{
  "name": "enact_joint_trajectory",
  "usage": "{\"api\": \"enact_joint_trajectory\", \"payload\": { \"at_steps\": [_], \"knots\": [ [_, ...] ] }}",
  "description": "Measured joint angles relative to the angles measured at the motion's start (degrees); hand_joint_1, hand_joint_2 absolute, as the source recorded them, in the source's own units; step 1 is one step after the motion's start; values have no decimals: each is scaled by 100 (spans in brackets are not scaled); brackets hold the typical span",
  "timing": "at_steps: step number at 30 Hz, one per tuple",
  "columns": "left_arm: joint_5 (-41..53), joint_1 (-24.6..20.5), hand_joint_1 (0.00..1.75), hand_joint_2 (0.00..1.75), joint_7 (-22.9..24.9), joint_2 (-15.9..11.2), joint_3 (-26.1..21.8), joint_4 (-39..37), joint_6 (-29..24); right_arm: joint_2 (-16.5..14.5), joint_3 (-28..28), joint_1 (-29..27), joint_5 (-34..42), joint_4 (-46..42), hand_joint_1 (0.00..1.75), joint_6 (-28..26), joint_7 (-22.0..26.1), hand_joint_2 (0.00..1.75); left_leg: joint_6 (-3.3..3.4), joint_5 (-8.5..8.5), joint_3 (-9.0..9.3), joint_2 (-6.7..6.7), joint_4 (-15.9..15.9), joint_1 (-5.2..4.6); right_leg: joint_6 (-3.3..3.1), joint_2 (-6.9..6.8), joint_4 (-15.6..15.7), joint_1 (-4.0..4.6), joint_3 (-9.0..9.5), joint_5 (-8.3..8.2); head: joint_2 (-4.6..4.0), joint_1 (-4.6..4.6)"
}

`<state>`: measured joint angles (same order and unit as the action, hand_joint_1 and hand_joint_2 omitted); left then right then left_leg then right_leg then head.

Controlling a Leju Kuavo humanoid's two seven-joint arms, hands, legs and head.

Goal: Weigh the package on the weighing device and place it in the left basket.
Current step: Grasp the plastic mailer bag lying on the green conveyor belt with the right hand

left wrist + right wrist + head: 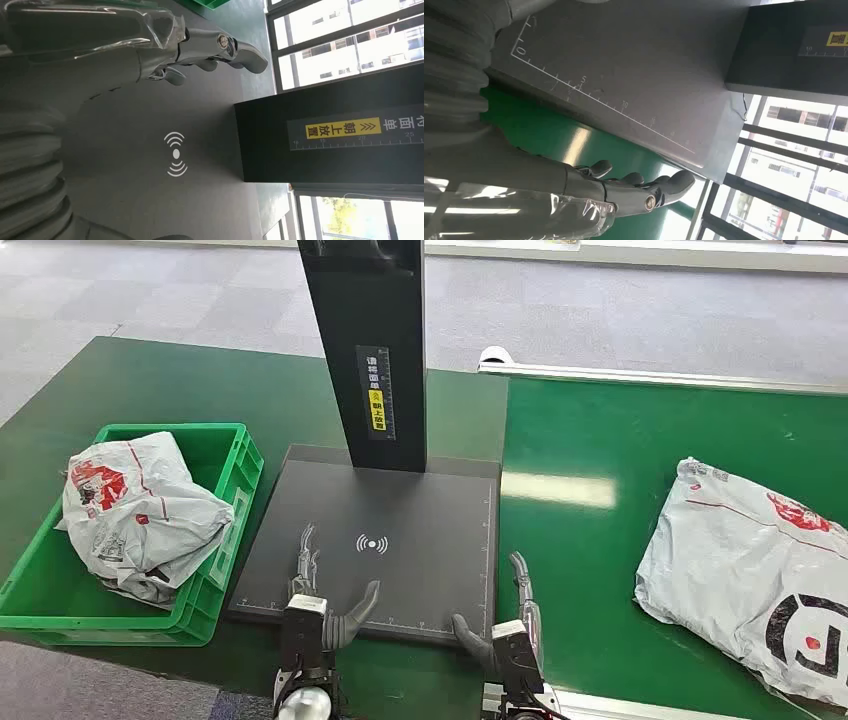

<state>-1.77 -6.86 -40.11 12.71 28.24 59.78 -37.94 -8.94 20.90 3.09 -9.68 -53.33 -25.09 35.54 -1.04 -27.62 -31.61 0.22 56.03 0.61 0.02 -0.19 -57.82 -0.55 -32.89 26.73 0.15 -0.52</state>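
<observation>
The package (750,575), a grey plastic mailer with red and black print, lies flat on the green table (570,570) at the robot's right, well apart from both hands. Between it and the basket sits the weighing device (410,570), a dark flat platform with a white signal mark at its middle and a ruler scale along its edges; a black post (375,350) with a yellow label rises from its far side. Over the platform's near edge hovers the left hand (318,598), fingers (220,47) stretched forward and apart, thumb out to the side, holding nothing. The right hand (505,625) hangs just off the platform's near right corner, above the green table, fingers (659,187) likewise extended and spread, empty. At the left stands the green basket (235,475), close to the platform's side, with another crumpled grey mailer (135,510) already inside it.
</observation>
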Motion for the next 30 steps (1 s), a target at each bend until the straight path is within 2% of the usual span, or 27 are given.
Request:
{"api": "enact_joint_trajectory", "payload": {
  "at_steps": [23,30],
  "knots": [
    [0,-3,0,175,0,13,0,0,-2,0,0,1,-1,0,0,-8,-2,175,0,0,0,0,0,0,0,0,0,0,0,0,0,0],
    [-11,3,0,175,0,12,-2,7,-99,124,-178,61,-5,-156,0,-430,28,175,0,0,0,-1,1,0,0,0,0,0,1,0,-1,1]
  ]
}}
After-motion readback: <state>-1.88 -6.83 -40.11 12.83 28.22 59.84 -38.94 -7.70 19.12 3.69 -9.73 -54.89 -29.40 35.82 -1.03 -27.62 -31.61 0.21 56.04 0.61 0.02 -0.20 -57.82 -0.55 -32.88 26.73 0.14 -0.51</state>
